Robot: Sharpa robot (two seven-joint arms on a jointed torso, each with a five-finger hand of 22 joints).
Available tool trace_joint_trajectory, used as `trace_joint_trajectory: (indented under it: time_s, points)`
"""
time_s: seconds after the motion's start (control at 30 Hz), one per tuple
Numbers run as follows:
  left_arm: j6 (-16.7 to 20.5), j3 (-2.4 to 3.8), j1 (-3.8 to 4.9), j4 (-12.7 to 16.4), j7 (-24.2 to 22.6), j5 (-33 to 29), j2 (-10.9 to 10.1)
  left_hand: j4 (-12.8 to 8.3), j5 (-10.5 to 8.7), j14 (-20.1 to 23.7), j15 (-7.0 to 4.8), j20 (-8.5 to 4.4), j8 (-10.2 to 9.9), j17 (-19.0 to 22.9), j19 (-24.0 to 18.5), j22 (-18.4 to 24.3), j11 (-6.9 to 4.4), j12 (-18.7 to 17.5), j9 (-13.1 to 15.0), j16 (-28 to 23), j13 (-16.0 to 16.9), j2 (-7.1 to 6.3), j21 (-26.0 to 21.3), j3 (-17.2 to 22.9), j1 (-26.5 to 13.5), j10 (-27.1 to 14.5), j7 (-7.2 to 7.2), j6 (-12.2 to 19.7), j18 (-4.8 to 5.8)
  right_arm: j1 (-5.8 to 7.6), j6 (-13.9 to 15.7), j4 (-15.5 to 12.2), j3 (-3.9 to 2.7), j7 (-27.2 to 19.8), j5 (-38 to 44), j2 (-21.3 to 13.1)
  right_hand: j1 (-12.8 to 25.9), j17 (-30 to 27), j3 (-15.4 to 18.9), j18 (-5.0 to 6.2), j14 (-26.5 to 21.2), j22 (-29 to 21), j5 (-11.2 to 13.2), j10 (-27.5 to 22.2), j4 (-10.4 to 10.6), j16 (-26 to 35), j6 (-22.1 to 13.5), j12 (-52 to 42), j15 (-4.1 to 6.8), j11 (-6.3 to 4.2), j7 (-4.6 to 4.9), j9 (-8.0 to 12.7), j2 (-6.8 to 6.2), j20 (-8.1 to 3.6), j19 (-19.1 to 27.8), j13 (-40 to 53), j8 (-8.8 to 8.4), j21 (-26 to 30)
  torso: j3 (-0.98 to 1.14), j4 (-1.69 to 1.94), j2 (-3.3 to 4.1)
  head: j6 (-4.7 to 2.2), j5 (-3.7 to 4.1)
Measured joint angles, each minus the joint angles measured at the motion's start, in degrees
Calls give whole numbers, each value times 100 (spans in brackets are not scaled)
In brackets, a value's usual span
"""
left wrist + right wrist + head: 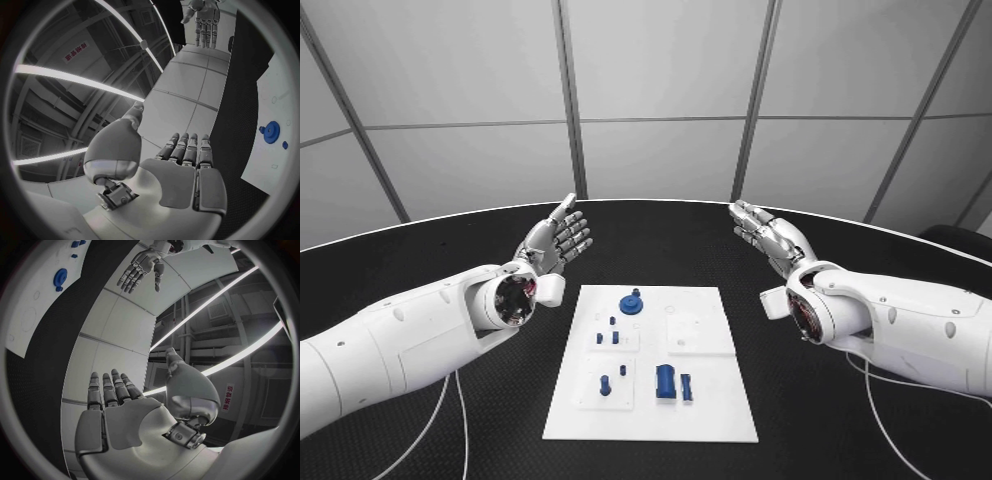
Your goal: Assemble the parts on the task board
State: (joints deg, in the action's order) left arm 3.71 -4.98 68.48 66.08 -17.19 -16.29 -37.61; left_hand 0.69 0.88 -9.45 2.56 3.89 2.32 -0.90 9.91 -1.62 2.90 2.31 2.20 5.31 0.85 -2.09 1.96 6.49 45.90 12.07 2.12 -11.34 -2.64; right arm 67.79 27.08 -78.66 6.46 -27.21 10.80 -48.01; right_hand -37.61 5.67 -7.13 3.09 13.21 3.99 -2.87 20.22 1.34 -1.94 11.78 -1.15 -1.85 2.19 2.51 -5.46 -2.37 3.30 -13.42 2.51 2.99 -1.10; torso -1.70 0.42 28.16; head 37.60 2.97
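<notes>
Left robot hand (555,242) and right robot hand (769,236) raised beyond far end of task board (652,420), fingers spread, holding nothing. Board at centre of black surface (848,420). Blue parts (666,382) on board; small ones hard to make out.

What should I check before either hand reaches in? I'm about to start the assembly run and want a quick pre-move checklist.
1. Left hand holds nothing, fingers apart: ok.
2. Right hand holds nothing, fingers apart: ok.
3. Both hands off the task board, one to each side of its far end: ok.
4. Round blue part at the board's far edge uncovered, open to a reach: ok.
5. Larger blue block stands on the board's near half, unobstructed: ok.
6. Whether the small blue pegs are seated in holes or loose: cannot tell.
</notes>
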Motion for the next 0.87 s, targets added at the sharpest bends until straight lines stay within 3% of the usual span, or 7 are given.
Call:
trace_joint_trajectory:
  time_s: [0.07, 0.13, 0.27, 0.33, 0.5, 0.67, 0.87]
  points:
    - [186, 27, -42, 116, -65, 82, -37, -17, -13, 262, -71, -110, -60, 27, -275, 45, -80, -64, -61, -144, -26, 59, -58, -178, -1187, -334, -60, 314, 89, -86, 189, -131, -80, -34, -127, 40, 1008, -156, 195, -95, -365, -109, 79, -558, -36, 62, -327, 23, 51, -61, -69, 151, 64, -91, 372, -70, -86, 33, 37, -8, 66, -91, -84]
    - [453, 65, -102, 285, -158, 201, -89, -35, -27, 458, -124, -191, -111, 42, -482, 79, -142, -111, -107, -257, -42, 101, -83, -313, -2150, -584, -103, 550, 89, -208, 456, -319, -193, -81, -308, 98, 1815, -278, 349, -136, -648, -195, 140, -993, -66, 96, -578, 42, 90, -109, -124, 268, 114, -162, 659, -121, -144, 36, 69, -18, 123, -164, -152]
    - [1074, 153, -242, 675, -374, 476, -209, -50, -51, 694, -193, -297, -160, 64, -718, 119, -217, -165, -161, -389, -60, 154, -119, -477, -3337, -887, -159, 836, 175, -462, 1018, -704, -417, -170, -676, 214, 2754, -418, 525, -136, -973, -293, 204, -1489, -95, 128, -866, 71, 136, -162, -183, 402, 175, -245, 986, -186, -214, 67, 129, -32, 230, -280, -257]
    - [1459, 205, -327, 912, -503, 641, -282, -58, -54, 752, -221, -320, -160, 69, -799, 127, -239, -165, -178, -421, -65, 171, -148, -510, -3698, -984, -167, 920, 181, -580, 1284, -876, -511, -207, -840, 262, 3038, -459, 567, -224, -1072, -323, 205, -1640, -116, 128, -949, 71, 149, -176, -205, 442, 192, -269, 1089, -202, -215, 67, 144, -36, 256, -302, -277]
    - [2369, 321, -520, 1463, -797, 1019, -446, -64, -55, 846, -242, -363, -187, 76, -882, 142, -271, -193, -195, -467, -72, 193, -150, -571, -4200, -1074, -199, 1018, 182, -744, 1660, -1105, -633, -253, -1057, 325, 3441, -520, 626, -224, -1188, -365, 232, -1844, -115, 163, -1049, 71, 161, -216, -244, 500, 217, -300, 1200, -227, -243, 67, 161, -40, 288, -320, -294]
    - [3278, 424, -700, 1989, -1066, 1371, -598, -68, -54, 915, -254, -392, -213, 82, -967, 153, -291, -193, -209, -515, -77, 210, -176, -625, -4552, -1176, -212, 1112, 181, -763, 1703, -1130, -646, -258, -1080, 332, 3717, -558, 688, -224, -1296, -388, 267, -1998, -133, 163, -1159, 94, 189, -224, -253, 537, 234, -330, 1312, -241, -281, 90, 168, -42, 298, -321, -297]
    - [3922, 487, -813, 2330, -1233, 1592, -692, -68, -54, 915, -254, -392, -214, 84, -967, 157, -291, -193, -215, -515, -80, 210, -175, -625, -4552, -1176, -212, 1112, 180, -763, 1703, -1130, -646, -258, -1080, 332, 3724, -562, 688, -223, -1297, -394, 267, -1998, -133, 163, -1159, 94, 188, -224, -253, 541, 241, -330, 1312, -245, -281, 90, 170, -42, 300, -322, -297]
